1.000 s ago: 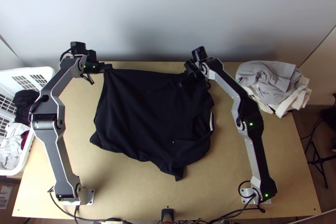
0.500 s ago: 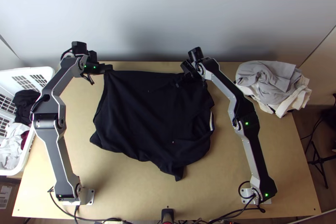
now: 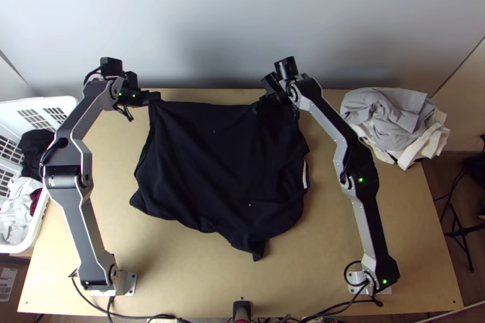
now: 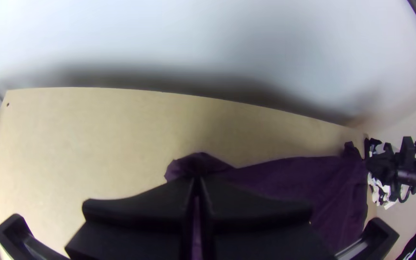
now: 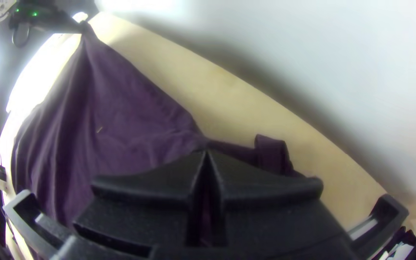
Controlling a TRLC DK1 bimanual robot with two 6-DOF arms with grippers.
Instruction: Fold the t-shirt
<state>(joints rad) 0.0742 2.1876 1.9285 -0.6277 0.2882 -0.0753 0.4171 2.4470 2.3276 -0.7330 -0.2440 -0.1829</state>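
Black t-shirt [image 3: 218,159], spread unevenly, creased, perhaps 1 pale stripe [image 3: 305,173]

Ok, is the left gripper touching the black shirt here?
Touching. The left wrist view shows it: the left gripper has its fingers shut on the shirt, with a bit of cloth poking out past the tips.

I have the t-shirt [image 3: 212,165] before me on the table [image 3: 182,268]; left of it sits a basket [image 3: 71,105] with clothes [image 3: 36,144] in it; right of it lies a fabric heap [image 3: 388,117]; behind it, the wall [image 3: 242,20].
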